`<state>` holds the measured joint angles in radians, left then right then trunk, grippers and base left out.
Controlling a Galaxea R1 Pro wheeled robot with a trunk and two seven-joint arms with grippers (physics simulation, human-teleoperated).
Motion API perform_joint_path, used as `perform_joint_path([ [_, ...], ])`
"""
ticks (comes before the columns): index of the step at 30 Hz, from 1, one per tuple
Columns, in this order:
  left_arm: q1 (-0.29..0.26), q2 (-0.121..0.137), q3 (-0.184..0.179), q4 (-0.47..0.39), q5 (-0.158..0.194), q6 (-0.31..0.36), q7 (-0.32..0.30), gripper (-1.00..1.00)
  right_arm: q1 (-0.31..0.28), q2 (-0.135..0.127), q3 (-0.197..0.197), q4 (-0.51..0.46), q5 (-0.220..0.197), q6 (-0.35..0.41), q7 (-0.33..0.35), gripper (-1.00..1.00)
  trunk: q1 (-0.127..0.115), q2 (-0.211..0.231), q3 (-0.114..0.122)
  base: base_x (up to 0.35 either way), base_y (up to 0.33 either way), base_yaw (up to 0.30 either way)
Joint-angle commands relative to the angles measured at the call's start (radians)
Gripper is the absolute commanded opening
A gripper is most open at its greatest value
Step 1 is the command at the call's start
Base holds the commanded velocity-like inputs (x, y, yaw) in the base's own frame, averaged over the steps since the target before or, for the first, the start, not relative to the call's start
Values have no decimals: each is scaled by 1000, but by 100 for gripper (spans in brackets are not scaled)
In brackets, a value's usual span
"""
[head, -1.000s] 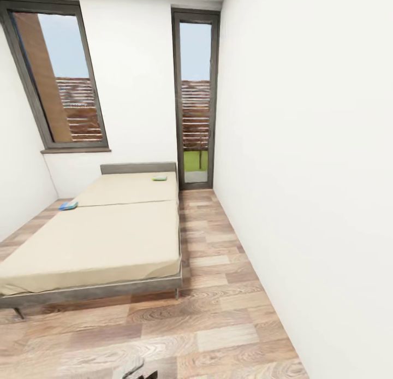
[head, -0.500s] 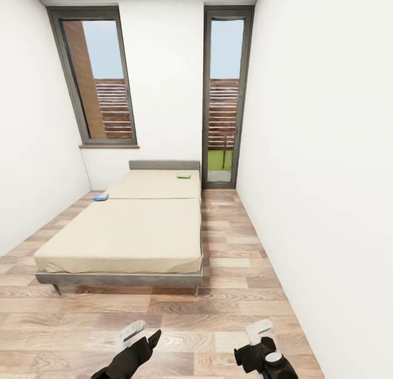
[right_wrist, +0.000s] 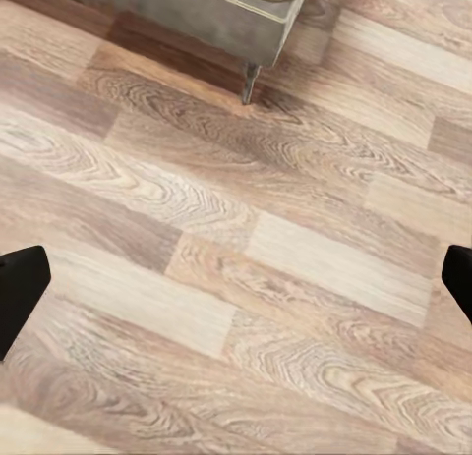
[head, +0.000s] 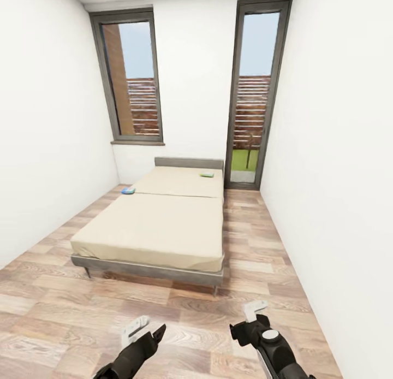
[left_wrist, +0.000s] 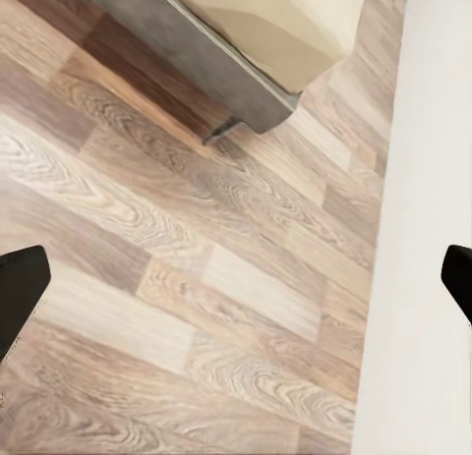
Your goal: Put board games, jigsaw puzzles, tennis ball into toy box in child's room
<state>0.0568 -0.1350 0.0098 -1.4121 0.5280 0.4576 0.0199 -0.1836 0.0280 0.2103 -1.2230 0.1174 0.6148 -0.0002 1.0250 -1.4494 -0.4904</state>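
Cream fabric covers the mattress of the bed (head: 158, 226), which is seen in the head view standing lengthwise in a narrow white-walled room, its grey padded headboard (head: 189, 163) set against the far wall. Two board games are laid on the mattress at its far end. A blue board game (head: 128, 191) is placed at the left edge of the bed, near the seam across the mattress. A green board game (head: 206, 175) is placed nearer the headboard, toward the right side. The two are well apart from each other.

A tall window (head: 131, 84) is set in the far wall to the left, and a glazed door (head: 254, 95) is set to the right of it, beside the right wall. A wooden plank floor (head: 256, 242) is laid around the bed.

At the near edge of the head view, the left gripper (head: 146, 330) and the right gripper (head: 248, 320) are held low over the floor, well short of the foot of the bed. Nothing is held in either.

In the left wrist view, the left gripper (left_wrist: 236, 278) is seen with its dark fingertips (left_wrist: 20, 293) spread to opposite edges of the picture, so the jaws are wide. Beyond them the corner of the grey bed frame (left_wrist: 211, 67) and one leg are seen above the planks, with the white wall (left_wrist: 423, 180) alongside.

In the right wrist view, the right gripper (right_wrist: 236, 278) is likewise spread wide, with only floor between its fingertips (right_wrist: 20, 288), and a bed leg (right_wrist: 251, 82) is seen beyond.
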Motion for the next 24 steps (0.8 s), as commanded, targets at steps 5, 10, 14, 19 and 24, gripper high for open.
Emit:
perform_joint_path([
  [5,0,-16,0,-2,8,6,10,100,-14,0,2,-24,1,7,0,100,0,-1,-4,0,0,284],
  [10,0,-21,0,5,8,7,13,100,-20,-1,2,-67,-1,7,0,100,0,-1,-8,0,0,254],
  [14,0,-24,0,12,8,12,18,100,-23,-2,2,-99,-1,7,0,100,0,-1,-9,0,0,146],
  [19,-8,-25,0,17,7,48,45,100,-35,-2,-1,-115,-3,14,0,100,0,-1,-11,0,0,87],
  [24,-44,-26,0,24,7,106,91,100,-83,-4,-6,-114,-8,53,-1,100,0,-1,-11,0,0,44],
])
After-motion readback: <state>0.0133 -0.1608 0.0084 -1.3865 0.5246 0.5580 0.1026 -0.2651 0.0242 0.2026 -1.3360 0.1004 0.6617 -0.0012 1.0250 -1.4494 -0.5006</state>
